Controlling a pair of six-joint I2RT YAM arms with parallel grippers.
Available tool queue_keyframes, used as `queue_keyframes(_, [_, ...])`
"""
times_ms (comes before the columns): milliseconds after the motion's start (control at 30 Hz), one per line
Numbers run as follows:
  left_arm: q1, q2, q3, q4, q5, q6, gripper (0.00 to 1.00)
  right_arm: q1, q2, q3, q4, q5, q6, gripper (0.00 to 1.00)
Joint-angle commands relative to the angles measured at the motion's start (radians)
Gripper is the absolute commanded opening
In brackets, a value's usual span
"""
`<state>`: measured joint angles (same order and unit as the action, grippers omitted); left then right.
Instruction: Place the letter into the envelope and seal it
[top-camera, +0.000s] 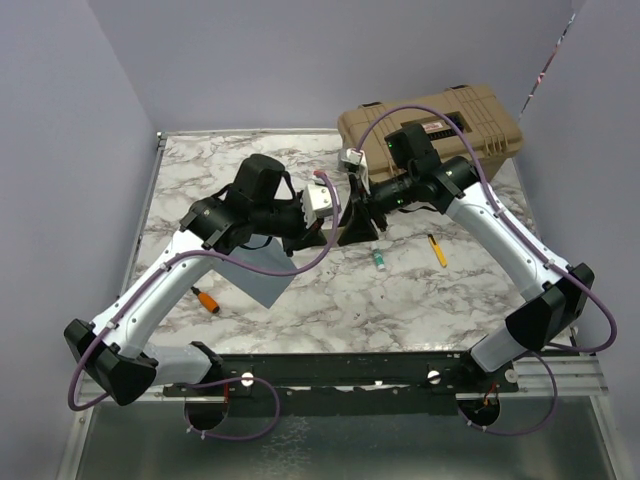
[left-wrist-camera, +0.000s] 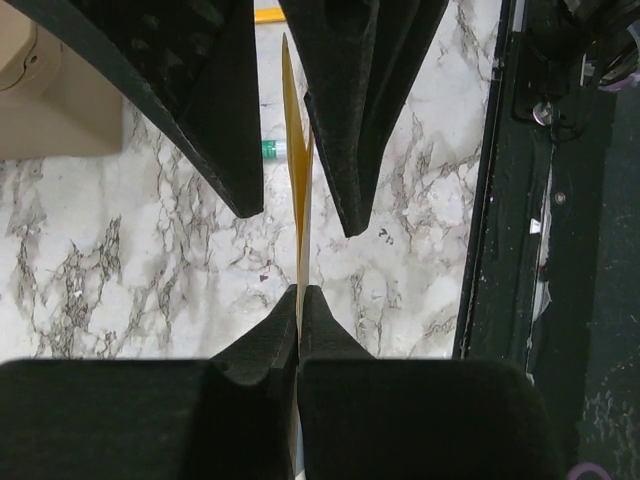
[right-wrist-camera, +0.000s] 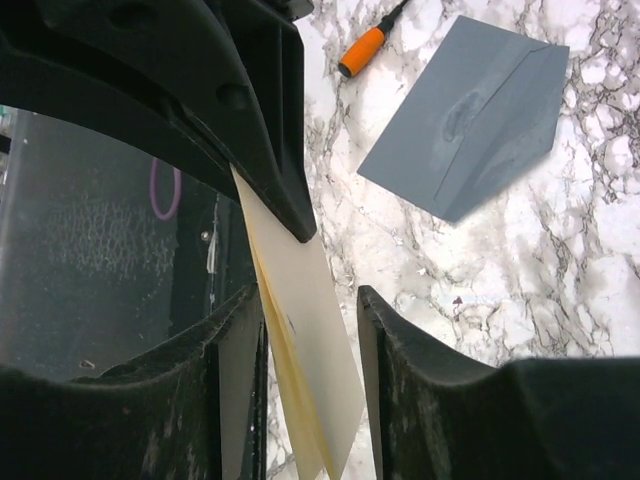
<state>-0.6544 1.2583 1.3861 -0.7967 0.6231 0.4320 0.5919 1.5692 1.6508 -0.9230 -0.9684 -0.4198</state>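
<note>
Above the table (top-camera: 330, 300), the letter (right-wrist-camera: 300, 350) is hanging in mid-air: my left gripper (left-wrist-camera: 300, 300) is pinching one edge, my right gripper (right-wrist-camera: 310, 300) is straddling it with jaws spread. The envelope (right-wrist-camera: 470, 110) is lying flat below, apart.

No word, brand or number can be read anywhere. The tan case (top-camera: 485, 118) carries a small white and red label (top-camera: 432, 127) on its lid, too small to make out. A faint dark scribble (left-wrist-camera: 385, 236) on the table (left-wrist-camera: 120, 260) looks like characters but is illegible. The envelope (right-wrist-camera: 470, 115) bears a blurred mark at its centre and the letter (right-wrist-camera: 305, 330) a tiny dark speck; neither is legible.
</note>
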Motion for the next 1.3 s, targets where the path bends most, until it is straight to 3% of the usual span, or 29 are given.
queue_keyframes(0, [0.006, -0.027, 0.037, -0.011, 0.044, 0.033, 0.00, 0.009, 0.009, 0.007, -0.014, 0.030, 0.014, 0.41])
queue_keyframes(133, [0.006, -0.030, 0.041, 0.010, 0.000, -0.012, 0.00, 0.009, -0.006, 0.015, 0.004, 0.032, 0.026, 0.02])
queue_keyframes(200, [0.008, -0.034, 0.060, 0.029, -0.041, -0.074, 0.00, 0.008, -0.018, 0.007, 0.025, 0.049, 0.040, 0.00])
queue_keyframes(233, [0.010, -0.037, 0.073, 0.040, -0.065, -0.104, 0.12, 0.009, -0.024, 0.002, 0.038, 0.059, 0.048, 0.00])
queue_keyframes(333, [0.010, -0.078, 0.070, 0.102, -0.180, -0.199, 0.68, 0.009, -0.037, -0.028, 0.084, 0.096, 0.086, 0.00])
queue_keyframes(367, [0.011, -0.099, 0.055, 0.136, -0.240, -0.239, 0.82, 0.009, -0.038, -0.039, 0.103, 0.108, 0.105, 0.00])
queue_keyframes(433, [0.011, -0.145, 0.004, 0.212, -0.370, -0.312, 0.98, 0.009, -0.036, -0.077, 0.161, 0.131, 0.171, 0.00])
queue_keyframes(533, [0.010, -0.201, -0.080, 0.286, -0.616, -0.422, 0.99, 0.009, -0.023, -0.155, 0.318, 0.186, 0.369, 0.00])
queue_keyframes(633, [0.012, -0.235, -0.142, 0.304, -0.813, -0.614, 0.97, 0.009, -0.001, -0.265, 0.577, 0.252, 0.642, 0.00])
queue_keyframes(767, [0.011, -0.301, -0.275, 0.321, -0.890, -0.933, 0.67, 0.044, 0.100, -0.348, 0.886, 0.324, 0.930, 0.00])
queue_keyframes(867, [0.011, -0.362, -0.408, 0.316, -0.982, -1.168, 0.58, 0.118, 0.213, -0.289, 0.915, 0.424, 0.986, 0.00])
queue_keyframes(967, [0.013, -0.396, -0.515, 0.304, -1.022, -1.279, 0.54, 0.150, 0.343, -0.228, 0.997, 0.419, 1.058, 0.00])
queue_keyframes(1133, [0.023, -0.366, -0.571, 0.168, -1.083, -1.396, 0.41, 0.168, 0.515, -0.126, 1.016, 0.468, 1.045, 0.00])
queue_keyframes(1267, [0.092, -0.340, -0.624, 0.126, -1.020, -1.418, 0.38, 0.183, 0.596, -0.074, 1.013, 0.478, 1.020, 0.00])
